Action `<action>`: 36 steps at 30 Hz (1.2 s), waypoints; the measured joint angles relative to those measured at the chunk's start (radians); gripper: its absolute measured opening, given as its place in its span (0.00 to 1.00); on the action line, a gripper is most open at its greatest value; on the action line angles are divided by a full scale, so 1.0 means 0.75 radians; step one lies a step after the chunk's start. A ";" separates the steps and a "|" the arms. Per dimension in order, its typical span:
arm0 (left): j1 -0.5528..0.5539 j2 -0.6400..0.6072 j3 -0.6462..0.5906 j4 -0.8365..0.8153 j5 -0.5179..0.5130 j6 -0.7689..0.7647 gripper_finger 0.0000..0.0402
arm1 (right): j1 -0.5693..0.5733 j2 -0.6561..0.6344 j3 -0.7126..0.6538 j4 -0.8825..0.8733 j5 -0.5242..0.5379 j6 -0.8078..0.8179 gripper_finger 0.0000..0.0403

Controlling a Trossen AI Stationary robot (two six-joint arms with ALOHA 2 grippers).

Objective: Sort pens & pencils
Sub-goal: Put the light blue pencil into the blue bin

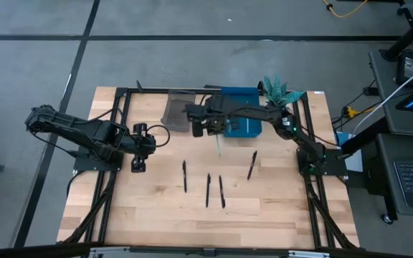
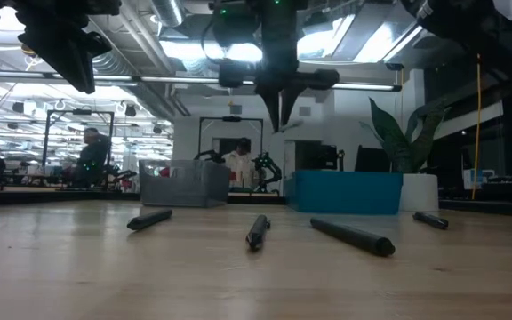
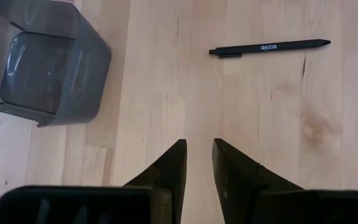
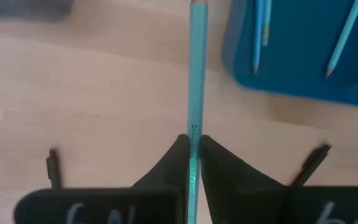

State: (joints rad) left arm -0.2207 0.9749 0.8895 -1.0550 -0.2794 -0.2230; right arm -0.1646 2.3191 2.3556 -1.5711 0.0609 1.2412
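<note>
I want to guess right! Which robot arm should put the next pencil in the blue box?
Probably the right: its gripper is already shut on a teal pencil beside the blue bin. The left gripper holds nothing, farther off by the grey bin.

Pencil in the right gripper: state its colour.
Light teal pencil, clearest in the right wrist view.

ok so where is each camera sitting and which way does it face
High: overhead, looking straight down at the wooden table; both arms show.
Low: table height, looking level across; arms drop in from above.
Left wrist: past the left end effector at the grey bin.
Right wrist: past the right end effector clamping a teal pencil.
Shared: blue bin in high and low.
</note>
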 joint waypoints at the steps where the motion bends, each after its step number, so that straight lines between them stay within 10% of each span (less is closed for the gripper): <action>1: 0.000 0.000 0.000 0.000 0.000 0.007 0.18 | -0.015 -0.008 0.000 0.000 0.004 -0.018 0.09; 36: 0.000 0.000 0.000 -0.008 -0.046 0.031 0.18 | -0.465 -0.073 -0.109 0.001 0.038 -0.507 0.08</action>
State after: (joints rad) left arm -0.2207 0.9749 0.8894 -1.0607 -0.3137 -0.2001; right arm -0.5137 2.2646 2.2739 -1.5701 0.0891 0.8609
